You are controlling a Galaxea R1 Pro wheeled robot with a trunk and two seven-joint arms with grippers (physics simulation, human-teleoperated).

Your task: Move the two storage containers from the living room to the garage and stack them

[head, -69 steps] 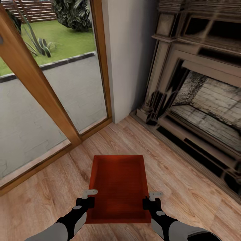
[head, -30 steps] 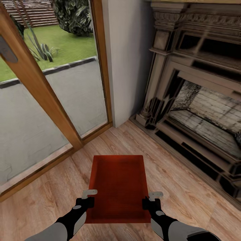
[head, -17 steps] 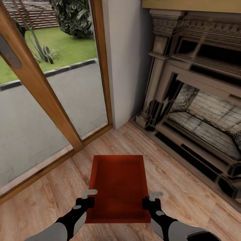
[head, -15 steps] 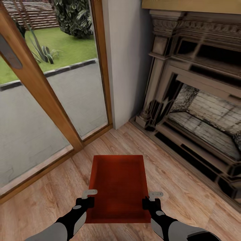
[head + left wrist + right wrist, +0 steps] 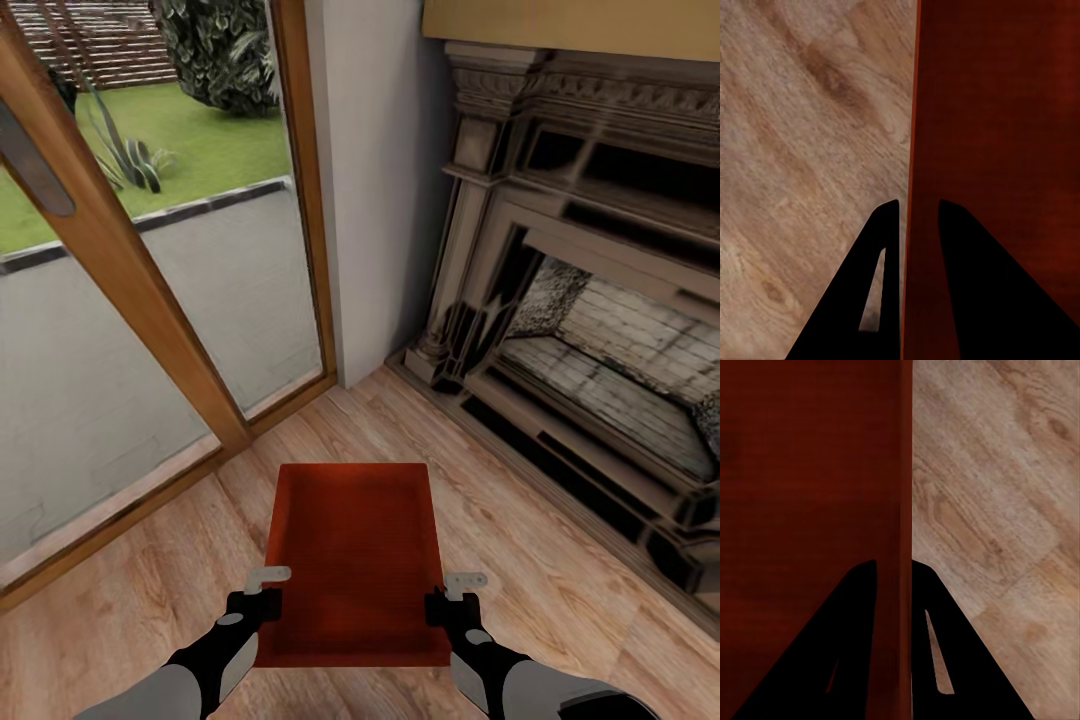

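A red-orange storage container (image 5: 350,560) is held above the wood-plank floor (image 5: 150,590), between both arms. The left gripper (image 5: 262,590) and right gripper (image 5: 448,594) each have their jaws closed on a side wall. Beyond stand a glass door (image 5: 150,250) and a brick fireplace (image 5: 600,330).

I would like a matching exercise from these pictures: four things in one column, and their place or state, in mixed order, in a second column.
Things:
1. storage container
2. fireplace
3. glass door
4. left claw

Places or states:
A. on the view's left, garden behind it
B. clamped on the container's left wall
C. held between both claws over the wood floor
D. on the view's right, brick inside

Pairs: 1-C, 2-D, 3-A, 4-B
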